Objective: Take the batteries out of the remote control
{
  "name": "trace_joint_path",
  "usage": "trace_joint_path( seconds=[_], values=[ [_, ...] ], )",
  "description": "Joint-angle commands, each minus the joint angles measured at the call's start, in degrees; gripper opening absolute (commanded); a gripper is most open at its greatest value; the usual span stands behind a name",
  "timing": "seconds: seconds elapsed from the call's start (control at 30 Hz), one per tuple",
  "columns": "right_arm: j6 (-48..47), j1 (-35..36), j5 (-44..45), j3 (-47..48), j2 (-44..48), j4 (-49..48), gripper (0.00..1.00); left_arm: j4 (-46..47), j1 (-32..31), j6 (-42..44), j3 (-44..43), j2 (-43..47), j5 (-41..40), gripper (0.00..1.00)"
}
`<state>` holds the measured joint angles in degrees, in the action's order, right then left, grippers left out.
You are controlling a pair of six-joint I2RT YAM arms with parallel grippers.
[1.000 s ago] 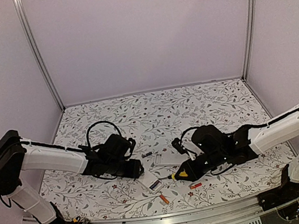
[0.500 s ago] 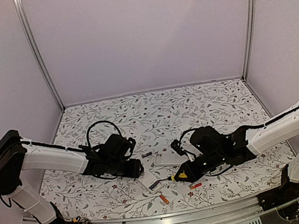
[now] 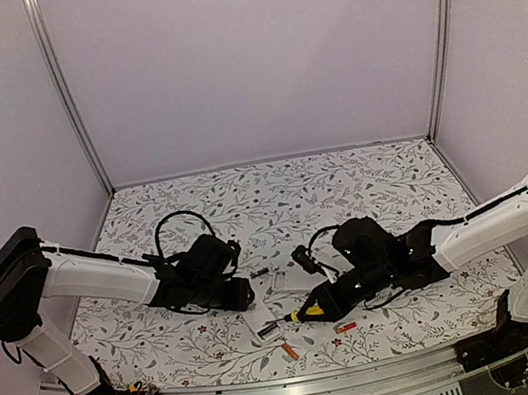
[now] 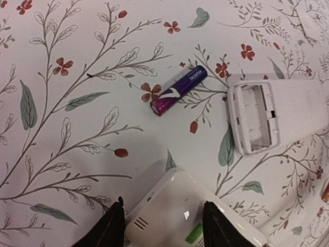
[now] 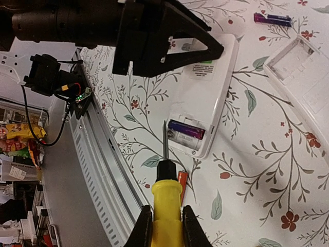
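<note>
Battery unloading, judged partly done, with the prising step in hand. The left gripper (image 4: 163, 203) is clamped across the sides of the white remote (image 5: 208, 87), pinning it flat near the middle of the surface's (image 3: 274, 196) near edge. One dark battery (image 5: 185, 129) lies in that remote's open bay. The right gripper (image 5: 167, 218) is clenched on the yellow handle of a screwdriver (image 5: 166, 198), whose blade points at the bay and stops just short of it. Whether the tip touches the casing cannot be told. A loose dark battery (image 4: 178, 90) lies on the surface beside the second remote (image 4: 277, 113), whose bay shows empty. Two red-orange batteries (image 3: 290, 350) (image 3: 345, 327) lie close to the near edge. Next move, as judged: bring the tip under one end of the seated cell and lever it up while the left arm keeps the casing from sliding. Both arms reach in low from the outer sides, forearms nearly level and wrists angled toward each other over the remote.
</note>
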<state>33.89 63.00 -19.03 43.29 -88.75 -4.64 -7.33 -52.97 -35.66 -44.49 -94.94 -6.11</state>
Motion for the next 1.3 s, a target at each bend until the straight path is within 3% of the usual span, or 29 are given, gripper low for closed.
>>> trace_joint_path(
  seconds=[0.0,0.47,0.93,1.27],
  values=[
    [0.39,0.40,-3.82,2.04,-0.46,-4.58,0.00,-6.57,-1.68,-0.15,0.82,-3.10,-0.13,0.50],
    [3.12,0.58,1.04,2.20,1.25,4.35,0.00,-7.60,-1.84,-0.11,0.57,-3.15,-0.83,0.50],
    [5.39,1.64,0.80,1.70,-0.46,6.94,0.00,-8.05,-1.79,-0.11,0.46,-3.12,-1.26,0.50],
    [5.90,1.86,5.63,2.58,-3.03,8.63,0.00,-8.98,-1.81,0.21,0.11,-2.89,-1.49,0.50]
  ],
)
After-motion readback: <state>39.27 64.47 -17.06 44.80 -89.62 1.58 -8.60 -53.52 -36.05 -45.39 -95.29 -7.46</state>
